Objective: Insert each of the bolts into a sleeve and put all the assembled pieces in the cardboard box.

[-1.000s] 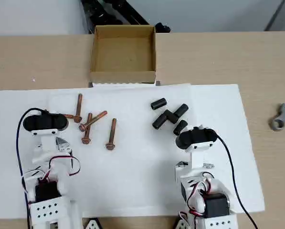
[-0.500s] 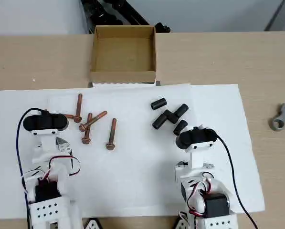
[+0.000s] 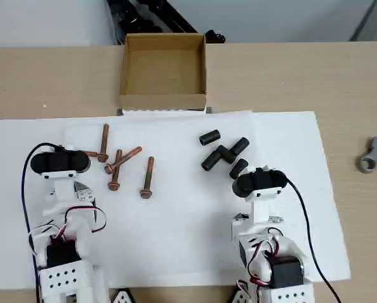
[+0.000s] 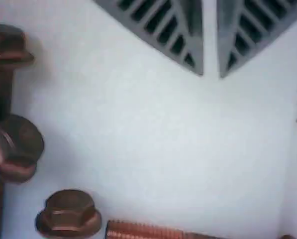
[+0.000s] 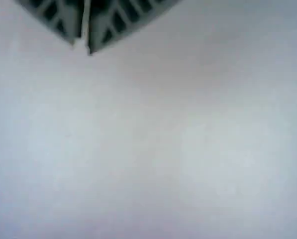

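— Bolts (image 3: 149, 175): position?
— Loose and copper-coloured on the white sheet (image 3: 175, 240). They lie just beside the left gripper (image 4: 211, 74), on its side toward the other arm. Three bolt heads (image 4: 68, 215) and a threaded shank lie close off its fingertips in the left wrist view.
— State of that gripper?
— Jaws drawn to a narrow slit with nothing between them, tips low over the sheet.
— Sleeves?
— Five black sleeves (image 3: 209, 137) in a loose cluster just ahead of the right gripper (image 5: 83, 46). From above, the nearest lies right against the head of the right arm (image 3: 259, 181) (two others touch, forming a T). They are well apart from the bolts.
— Right gripper?
— Fingers together save a hairline gap, gripping nothing, bare sheet beneath.
— Cardboard box (image 3: 163, 101)?
— Open-topped, standing on the table (image 3: 302, 76) at the sheet's far edge. It is farther out from both grippers than the bolts and sleeves, roughly between the two arms' lines.
— Anything else?
— A grey part (image 3: 372, 154) on the bare table, well off to the right gripper's outer side.
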